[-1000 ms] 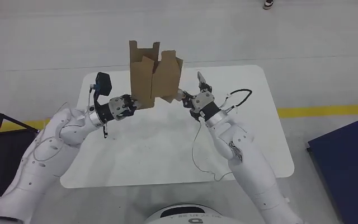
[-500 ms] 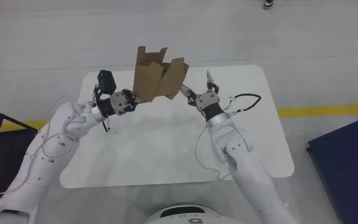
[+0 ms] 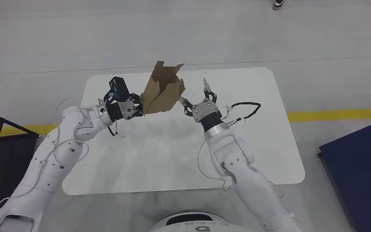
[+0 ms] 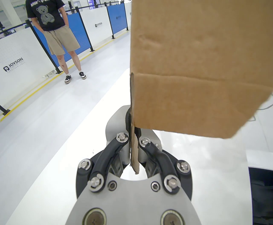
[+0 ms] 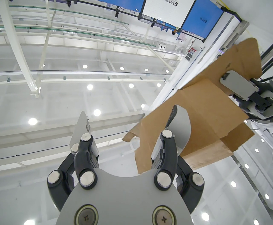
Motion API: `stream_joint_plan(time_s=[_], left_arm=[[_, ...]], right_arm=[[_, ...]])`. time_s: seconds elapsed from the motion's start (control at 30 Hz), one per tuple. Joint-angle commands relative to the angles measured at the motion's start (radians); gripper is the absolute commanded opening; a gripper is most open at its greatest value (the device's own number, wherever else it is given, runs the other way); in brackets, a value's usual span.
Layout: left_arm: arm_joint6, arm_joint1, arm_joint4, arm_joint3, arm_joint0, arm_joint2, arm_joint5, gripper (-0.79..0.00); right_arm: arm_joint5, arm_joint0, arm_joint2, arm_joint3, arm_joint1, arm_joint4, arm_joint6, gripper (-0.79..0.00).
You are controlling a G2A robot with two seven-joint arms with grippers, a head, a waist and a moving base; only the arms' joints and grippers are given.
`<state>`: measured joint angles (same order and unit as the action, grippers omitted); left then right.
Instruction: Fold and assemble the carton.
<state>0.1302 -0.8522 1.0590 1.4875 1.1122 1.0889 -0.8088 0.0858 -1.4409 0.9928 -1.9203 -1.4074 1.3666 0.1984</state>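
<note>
As carton (image 4: 192, 64) hangs pinched, right fingers (image 5: 181, 121) spread

This was a big industrial test hall, no question: glossy pale floor (image 3: 174, 35), a yellow line (image 3: 330, 115) painted past the white table (image 3: 255, 145) on the right, blue and white partition panels (image 4: 118, 19) on black stands, white steel roof beams (image 5: 64, 73) and round lights (image 5: 97, 112) high overhead.
</note>
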Motion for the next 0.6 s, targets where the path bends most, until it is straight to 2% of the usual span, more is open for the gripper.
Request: stream_joint_plan(time_s=[0.0,0.37,0.5,0.53,0.57], left_arm=[[0.001,-0.004,0.010,-0.003,-0.002,-0.004,0.018,-0.785],[0.009,-0.015,0.050,-0.017,-0.004,-0.002,0.025,-0.785],[0.021,-0.016,0.031,-0.031,0.001,0.013,0.012,-0.785],[0.023,-0.016,0.023,-0.037,0.003,0.020,0.009,-0.785],[0.024,-0.016,0.015,-0.043,0.006,0.026,0.008,-0.785]], right_arm=[[0.000,0.008,-0.016,0.006,-0.004,-0.012,0.007,-0.126],[-0.011,0.006,0.009,0.014,-0.011,-0.003,-0.009,-0.151],[-0.006,-0.004,0.021,0.014,-0.011,-0.035,-0.006,-0.105],[-0.004,-0.009,0.030,0.011,-0.011,-0.036,-0.009,-0.071],[-0.006,-0.016,0.040,0.010,-0.009,-0.036,-0.011,0.000]])
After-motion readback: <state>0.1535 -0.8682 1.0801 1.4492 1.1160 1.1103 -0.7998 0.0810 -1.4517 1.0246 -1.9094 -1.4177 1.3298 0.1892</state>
